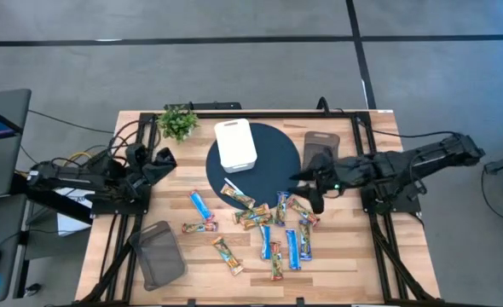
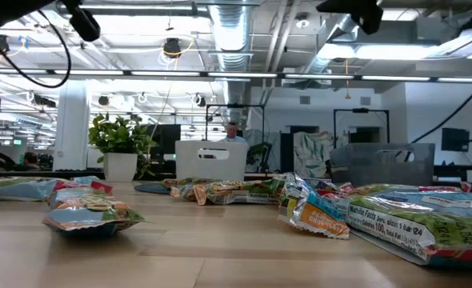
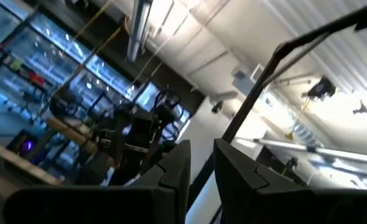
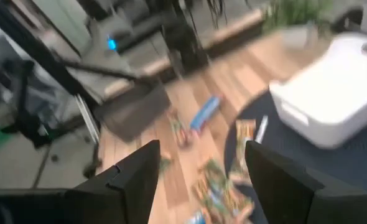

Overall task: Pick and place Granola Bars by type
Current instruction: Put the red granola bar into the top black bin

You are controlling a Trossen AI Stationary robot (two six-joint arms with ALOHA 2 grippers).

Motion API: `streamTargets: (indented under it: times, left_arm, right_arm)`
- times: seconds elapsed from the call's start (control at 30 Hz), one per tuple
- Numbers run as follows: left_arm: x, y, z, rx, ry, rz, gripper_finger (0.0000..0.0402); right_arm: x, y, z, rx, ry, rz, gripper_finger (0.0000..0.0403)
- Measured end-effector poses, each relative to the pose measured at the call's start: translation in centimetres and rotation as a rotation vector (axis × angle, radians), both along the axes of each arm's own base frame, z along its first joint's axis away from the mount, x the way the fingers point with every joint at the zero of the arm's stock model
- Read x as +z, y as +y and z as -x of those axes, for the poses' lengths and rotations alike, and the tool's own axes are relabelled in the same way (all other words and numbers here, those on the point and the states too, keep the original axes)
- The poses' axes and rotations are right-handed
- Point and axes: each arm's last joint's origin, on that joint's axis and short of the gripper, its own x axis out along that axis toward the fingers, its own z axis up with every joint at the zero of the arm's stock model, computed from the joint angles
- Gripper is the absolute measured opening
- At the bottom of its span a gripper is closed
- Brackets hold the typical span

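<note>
Granola Bars (image 1: 260, 230): light, crinkly, slippery wrappers, scattered just beneath my right gripper (image 4: 199, 168), jaws wide, empty; I pinch across the width.

Scattered Granola Bars (image 1: 260, 226) crowd mid-table; bare wood (image 1: 354, 256) beside them.

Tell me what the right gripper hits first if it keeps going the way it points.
Likely the heap of granola bars just ahead of the open right gripper, by the dark mat; depth is unclear, so it may reach the table first.
</note>
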Motion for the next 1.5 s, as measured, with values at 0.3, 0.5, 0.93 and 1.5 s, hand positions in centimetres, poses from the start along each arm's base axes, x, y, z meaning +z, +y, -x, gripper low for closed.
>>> streamTargets:
  times: [0.3, 0.5, 0.93, 1.5]
  left_arm:
    - [2.9, -0.8, -3.8, -0.152, 0.128, -0.104, 0.0064]
    - [3.3, -1.5, -6.2, -0.335, 0.320, -0.201, 0.0064]
    - [1.9, -2.7, -7.5, -0.236, 0.552, -0.042, 0.0064]
    - [1.9, -3.9, -7.2, -0.075, 0.551, -0.013, 0.0064]
  right_arm:
    - [-1.6, 1.5, -2.0, -0.044, 0.151, -0.053, 0.0230]
    - [-3.9, 2.5, -3.2, -0.128, 0.258, -0.167, 0.0230]
    - [-8.5, 2.2, -3.3, -0.415, 0.560, -0.253, 0.0230]
    - [-11.1, 3.8, -1.6, -0.111, 0.876, 0.180, 0.0230]
